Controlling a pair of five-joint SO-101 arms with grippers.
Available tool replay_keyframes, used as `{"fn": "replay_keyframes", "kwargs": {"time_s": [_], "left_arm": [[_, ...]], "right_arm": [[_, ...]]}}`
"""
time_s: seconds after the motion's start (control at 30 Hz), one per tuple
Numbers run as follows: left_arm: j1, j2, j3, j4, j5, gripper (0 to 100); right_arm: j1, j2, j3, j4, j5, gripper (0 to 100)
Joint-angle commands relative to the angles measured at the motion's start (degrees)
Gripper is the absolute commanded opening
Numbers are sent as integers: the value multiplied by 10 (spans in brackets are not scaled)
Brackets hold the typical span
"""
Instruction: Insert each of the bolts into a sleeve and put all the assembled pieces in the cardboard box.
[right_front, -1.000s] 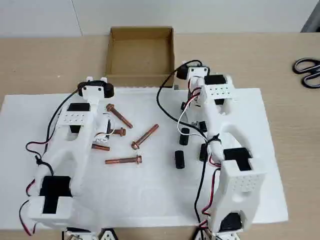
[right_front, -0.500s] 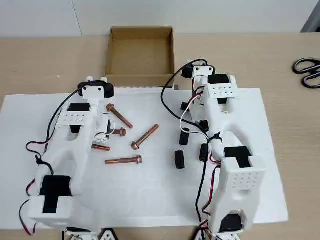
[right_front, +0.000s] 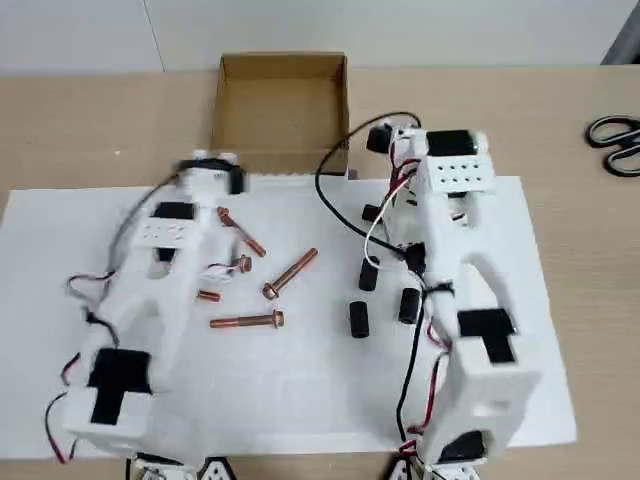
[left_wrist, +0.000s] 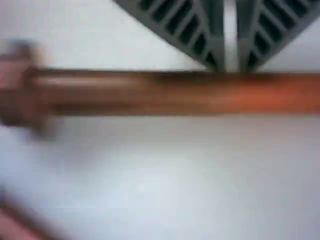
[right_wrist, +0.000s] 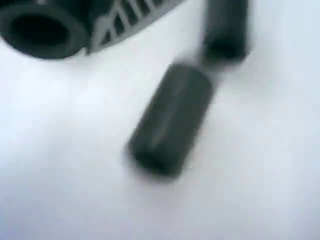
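We see the left fingers (left_wrist: 190, 25) almost together over a bolt (left_wrist: 165, 92); whether the right fingers (right_wrist: 131, 17) grip the sleeve (right_wrist: 40, 31) beside them, we cannot tell.

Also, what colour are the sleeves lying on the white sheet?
Black. The right wrist view shows one sleeve best, lying on its side.

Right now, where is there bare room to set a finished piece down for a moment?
Freest is the white sheet between the left arm and the right arm, nearer than the crosswise bolt. Bare table also lies left of the cardboard box. The middle is crowded: bolts beside sleeves.
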Motion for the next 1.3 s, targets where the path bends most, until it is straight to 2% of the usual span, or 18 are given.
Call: {"fn": "replay_keyframes", "kwargs": {"time_s": [0.0, 0.2, 0.37, 0.6, 0.73, 0.83, 1.0, 1.2, 1.27], "left_arm": [[33, -48, -114, 110, 41, 6], [16, -35, -301, 229, 62, 7], [12, 6, -391, 309, 82, 6], [-23, 62, -393, 288, 228, 6], [-21, 88, -394, 287, 338, 6], [-3, 102, -394, 287, 392, 6], [34, 113, -395, 273, 397, 6], [35, 113, -395, 184, 396, 11], [37, 113, -395, 160, 397, 42]], "right_arm": [[22, -72, -25, 29, -2, 3], [95, -111, -24, 36, -2, 2], [134, -151, 39, 36, -1, 2], [150, -225, 156, 33, -1, 3], [150, -262, 206, 32, -1, 4], [150, -284, 233, 32, -1, 4], [150, -307, 268, 31, -1, 4], [150, -308, 281, 31, -1, 4], [150, -308, 281, 29, -1, 4]]}}
